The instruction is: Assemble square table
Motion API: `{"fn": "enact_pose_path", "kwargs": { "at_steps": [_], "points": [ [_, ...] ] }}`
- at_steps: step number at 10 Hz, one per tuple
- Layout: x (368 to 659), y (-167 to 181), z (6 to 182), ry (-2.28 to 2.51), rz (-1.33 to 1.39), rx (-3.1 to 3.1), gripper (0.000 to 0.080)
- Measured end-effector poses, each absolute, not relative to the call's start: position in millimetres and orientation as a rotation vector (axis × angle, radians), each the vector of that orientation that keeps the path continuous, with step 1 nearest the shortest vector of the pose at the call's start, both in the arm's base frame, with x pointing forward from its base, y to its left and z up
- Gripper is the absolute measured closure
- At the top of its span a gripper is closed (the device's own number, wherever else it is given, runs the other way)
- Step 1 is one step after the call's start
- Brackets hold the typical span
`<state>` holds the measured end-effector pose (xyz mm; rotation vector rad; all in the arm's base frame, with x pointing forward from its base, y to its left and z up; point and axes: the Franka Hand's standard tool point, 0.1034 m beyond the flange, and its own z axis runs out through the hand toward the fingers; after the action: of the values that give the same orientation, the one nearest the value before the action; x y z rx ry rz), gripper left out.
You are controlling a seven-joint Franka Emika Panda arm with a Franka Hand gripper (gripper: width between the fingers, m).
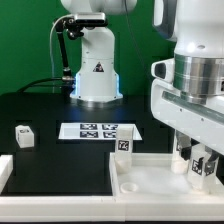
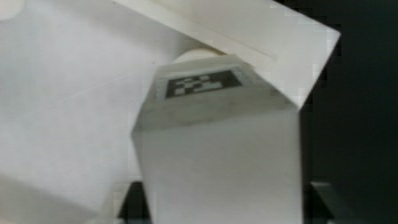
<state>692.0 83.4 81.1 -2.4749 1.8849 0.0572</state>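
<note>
You have: pincer [image 1: 200, 178] clamped on one leg block [image 2: 217, 140] above the square slab [image 1: 150, 190]; loose small block [image 1: 22, 135] on the tabletop [image 1: 60, 165].

Light falls evenly from above in the exterior view. The white arm base [image 1: 97, 72] and slab [image 1: 150, 175] come near to washing out, while the black tabletop [image 1: 50, 110] swallows detail and shows hardly a shadow. A bluish glow rims the arm base's foot. The gripper [image 1: 198, 168], close to the lens, looks soft. The wrist view is dimmer and blurred throughout: the leg [image 2: 217, 150] reads grey in shade, its tag [image 2: 205, 84] is smeared, and the slab [image 2: 71, 90] behind is brighter.
</note>
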Motion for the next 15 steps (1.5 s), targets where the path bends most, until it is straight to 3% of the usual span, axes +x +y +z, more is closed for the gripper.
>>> {"fn": "enact_pose_path", "kwargs": {
  "at_steps": [3,6,7,8,9,12,15],
  "points": [
    [674,74,78.5,2.322,-0.069,-1.921,0.0507],
    [670,81,79.2,2.312,-0.083,-1.913,0.0504],
    [669,82,78.9,2.308,-0.082,-1.92,0.0282],
    [662,85,78.7,2.138,-0.024,-2.214,0.0282],
    [664,90,83.4,1.97,0.048,-2.455,0.0179],
    [671,92,82.9,1.727,0.024,-2.62,0.0156],
    [668,110,86.3,1.104,0.039,-3.007,0.015]
  ]
}}
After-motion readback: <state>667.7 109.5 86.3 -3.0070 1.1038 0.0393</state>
